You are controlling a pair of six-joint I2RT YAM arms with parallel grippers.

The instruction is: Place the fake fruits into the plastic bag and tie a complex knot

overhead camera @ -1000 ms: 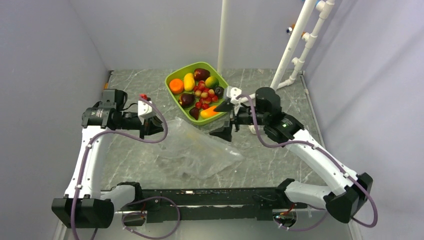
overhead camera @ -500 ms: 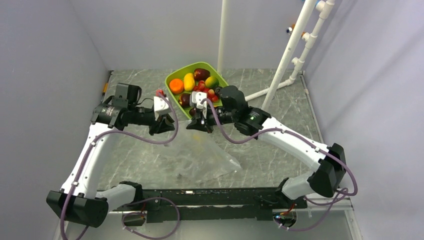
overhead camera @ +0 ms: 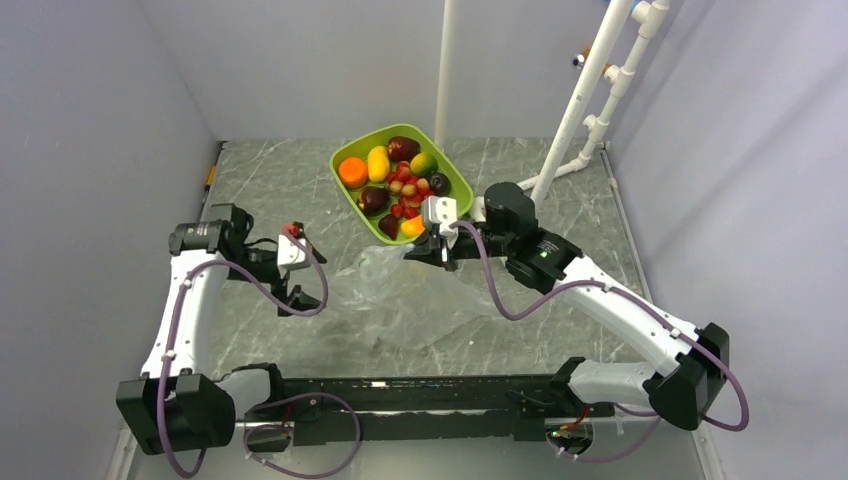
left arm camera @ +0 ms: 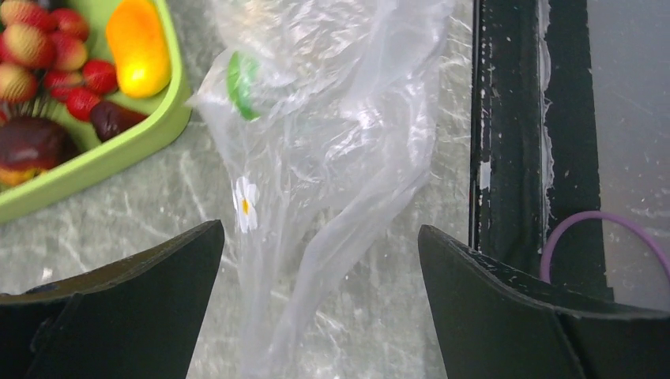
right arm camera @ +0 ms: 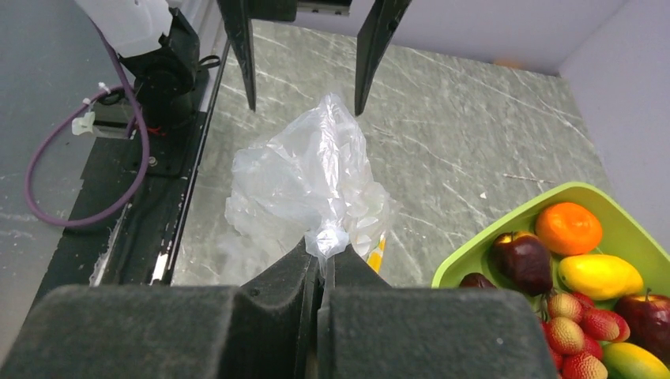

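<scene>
The clear plastic bag [overhead camera: 405, 305] hangs crumpled over the marble table, just in front of the lime green tray [overhead camera: 455, 190]. The fake fruits [overhead camera: 395, 180] sit in the tray: an orange [right arm camera: 567, 227], a maroon apple [right arm camera: 521, 262], yellow oblongs and red berries. My right gripper [overhead camera: 412, 256] is shut on a bunched corner of the bag [right arm camera: 328, 237], holding it up beside the tray. My left gripper [overhead camera: 308, 286] stands open at the bag's left end. Its fingers [left arm camera: 142, 292] straddle a fold of plastic [left arm camera: 316, 229] without touching it. No knot shows.
White pipes [overhead camera: 575, 100] and a thin white pole [overhead camera: 445, 70] rise behind the tray. A black rail [overhead camera: 420, 385] runs along the table's near edge, with purple cables by the arm bases. Grey walls close in both sides.
My left gripper has opened, let go of the bag and drawn back left and nearer. My right gripper swung in, shut on the bag's corner and pulled it right.
</scene>
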